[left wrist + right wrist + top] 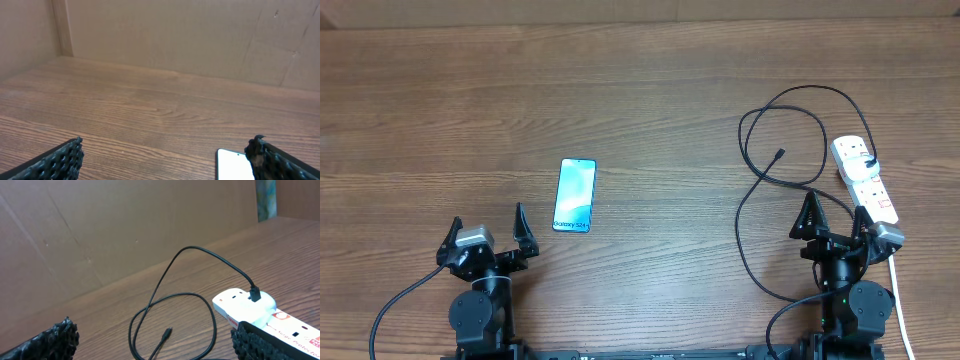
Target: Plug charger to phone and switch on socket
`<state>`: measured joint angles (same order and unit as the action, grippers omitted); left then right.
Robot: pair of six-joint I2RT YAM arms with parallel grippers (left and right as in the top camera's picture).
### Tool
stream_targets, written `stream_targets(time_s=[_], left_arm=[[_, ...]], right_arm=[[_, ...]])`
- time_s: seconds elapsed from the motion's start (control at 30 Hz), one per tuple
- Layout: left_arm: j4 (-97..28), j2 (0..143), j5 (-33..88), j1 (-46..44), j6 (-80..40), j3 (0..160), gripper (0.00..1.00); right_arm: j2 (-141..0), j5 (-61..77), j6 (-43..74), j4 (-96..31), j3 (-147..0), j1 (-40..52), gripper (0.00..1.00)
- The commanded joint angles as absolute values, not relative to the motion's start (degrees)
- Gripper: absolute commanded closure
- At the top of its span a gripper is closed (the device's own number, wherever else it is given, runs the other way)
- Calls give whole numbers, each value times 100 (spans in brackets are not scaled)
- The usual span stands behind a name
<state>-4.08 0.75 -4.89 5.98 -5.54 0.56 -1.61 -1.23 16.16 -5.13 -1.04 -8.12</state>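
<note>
The phone (574, 196) lies flat on the table left of centre, light-blue screen up; its top corner shows in the left wrist view (231, 164). The white socket strip (866, 180) lies at the right, with the white charger in it and the cable's black plug (869, 160) in the charger. The charger cable (760, 180) loops across the table; its free connector tip (779, 153) rests on the wood and also shows in the right wrist view (167, 332). My left gripper (486, 232) is open and empty, near the phone's lower left. My right gripper (837, 222) is open and empty, next to the socket (250, 305).
The socket's thick white cord (898, 300) runs down past the right arm base. A cardboard wall (175, 35) stands behind the table. A black arm cable (395, 300) trails at the lower left.
</note>
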Motion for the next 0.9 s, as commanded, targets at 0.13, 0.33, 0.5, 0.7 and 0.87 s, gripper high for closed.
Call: stream_targets(time_s=[0.13, 0.33, 0.5, 0.7, 0.87], left_arm=[[-419, 25, -161, 587, -661, 27, 1], [-532, 95, 569, 569, -1052, 106, 0], [-1369, 386, 753, 569, -1070, 755, 0], [-1938, 1118, 757, 567, -1031, 1852, 0], [-2556, 2115, 1055, 554, -1028, 3035, 0]], right_arm=[[-148, -93, 1557, -473, -47, -799, 0], [-148, -93, 1557, -473, -49, -799, 0], [-148, -93, 1557, -473, -47, -799, 0], [-148, -93, 1557, -473, -47, -799, 0], [-148, -93, 1557, -473, -49, -799, 0]])
